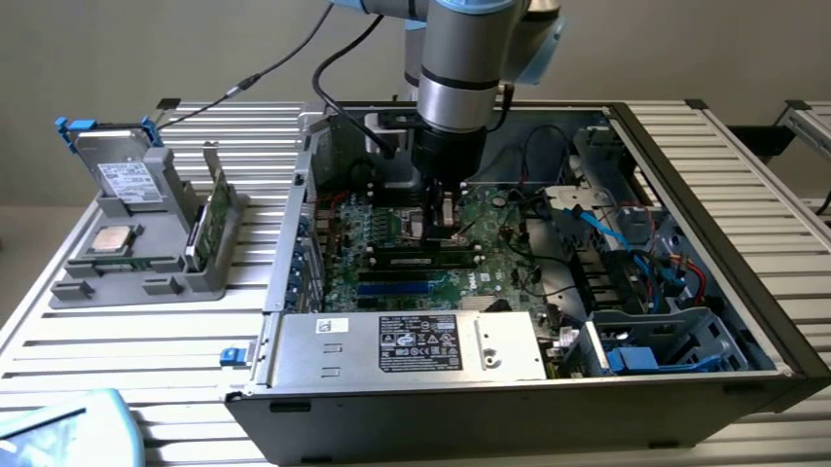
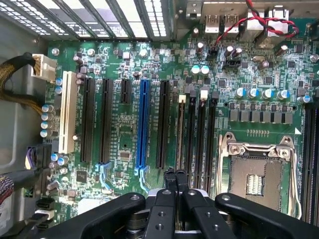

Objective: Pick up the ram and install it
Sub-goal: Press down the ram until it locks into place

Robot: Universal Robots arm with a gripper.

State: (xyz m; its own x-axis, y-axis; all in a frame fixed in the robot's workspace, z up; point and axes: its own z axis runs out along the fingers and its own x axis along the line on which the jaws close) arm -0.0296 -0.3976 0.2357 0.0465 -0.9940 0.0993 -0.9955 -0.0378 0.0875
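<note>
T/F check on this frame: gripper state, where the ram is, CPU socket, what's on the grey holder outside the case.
1. The gripper is shut. True.
2. The ram lies on the grey holder outside the case. False: it stands in a memory slot on the motherboard, just ahead of the fingertips.
3. The CPU socket is open with no processor in it. True.
4. The grey holder is bare. False: a green card and a processor sit on it.

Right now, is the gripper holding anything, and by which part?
Nothing held: the gripper is shut empty, its tips at one end of the ram, which stands slotted in the motherboard.
</note>
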